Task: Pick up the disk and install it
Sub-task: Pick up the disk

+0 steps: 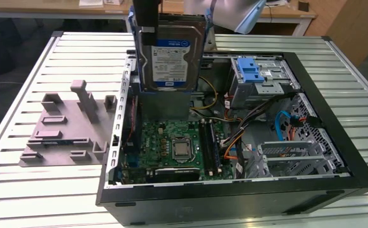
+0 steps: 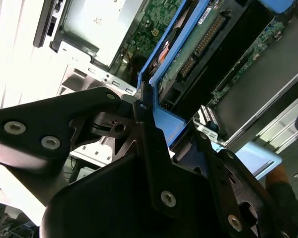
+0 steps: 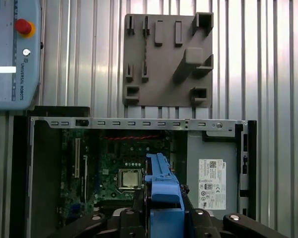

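1. Nearest the exterior camera, a black rectangular metal computer case [image 1: 234, 192] lies on its side with its side panel off, on a silver ribbed metal table [image 1: 44, 190].
2. Inside the case, a green circuit board [image 1: 165, 161] lies flat, with a square silver processor socket [image 1: 182, 148] at its middle. Orange, blue and black cables [image 1: 278, 123] run toward the exterior view's right.
3. At the exterior view's left, just beside the case wall, a grey plastic fixture plate [image 1: 63, 128] with raised blocks lies on the table.
4. Farther back, over the open case, the flat rectangular silver-grey metal disk [image 1: 170, 57] in its blue plastic carrier hangs upright. Its white-and-blue label faces the exterior camera. Its lower end reaches down toward the case, and I cannot tell whether it touches anything there.
5. Holding its upper end is the black gripper [image 3: 164, 201], jaws clamped on the carrier. In both wrist views the black fingers [image 2: 144, 129] press against the blue frame from opposite sides.
6. Behind the disk, toward the exterior view's right, a silver metal drive cage [image 1: 257, 71] with a blue plastic latch sits in the case, apart from the disk. The first wrist view shows a big grey power-supply box [image 3: 213, 183] with a white sticker in the case.
7. Beyond the table stand pale wooden desks [image 1: 285, 14].
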